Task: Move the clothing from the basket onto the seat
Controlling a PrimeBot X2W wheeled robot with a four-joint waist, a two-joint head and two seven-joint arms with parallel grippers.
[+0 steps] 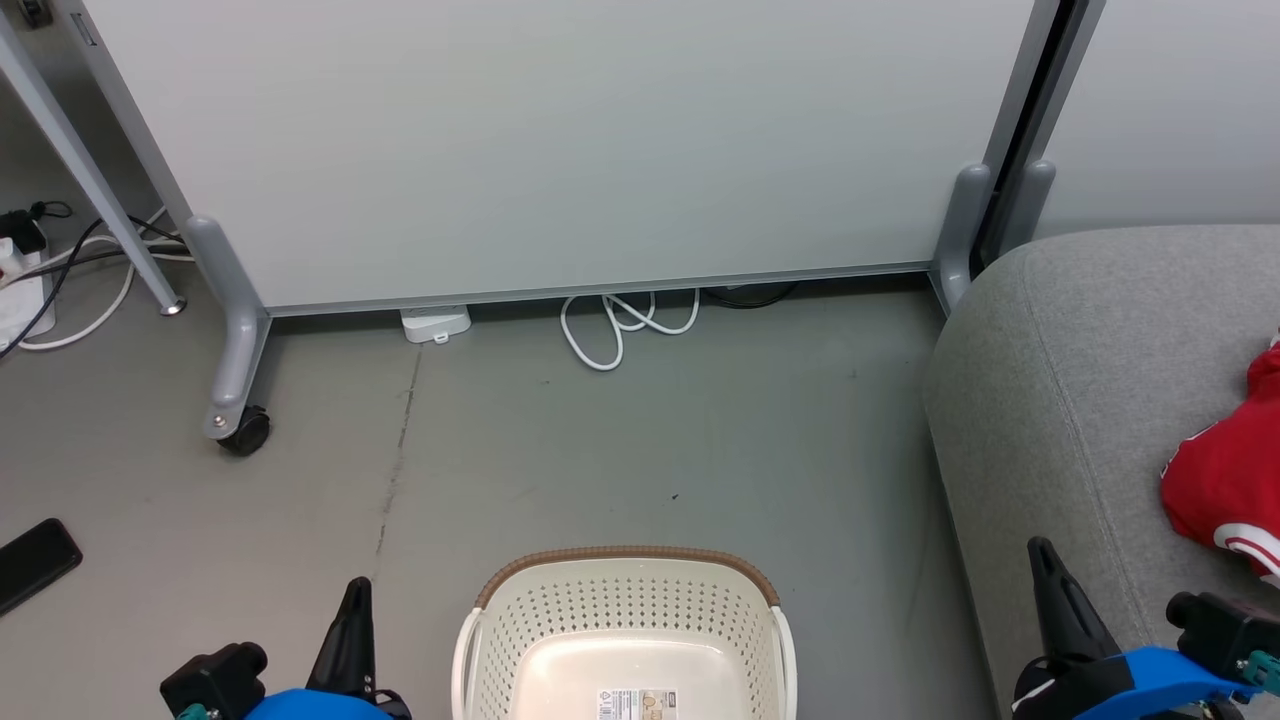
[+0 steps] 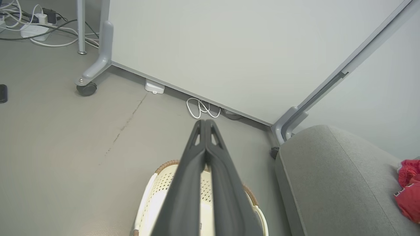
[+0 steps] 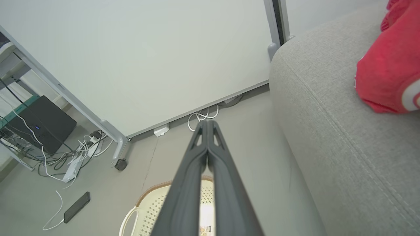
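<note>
The large grey woven-fabric upholstered seat [image 1: 1090, 400] occupies our right side. The cream-white perforated plastic basket [image 1: 628, 562] with a brown rim band stands on the floor near it. The visible part of its bottom shows bare plastic and a label. The soft bright-red clothing [image 1: 1225, 480] with white trim lies bunched on the seat cushion. We judge it light, limp and not fragile. It will drape and sag, so we pinch a raised fold, not a flat area. The left tool [image 2: 205, 122] and right tool [image 3: 207, 122] each have both fingers pressed together, gripping nothing.
</note>
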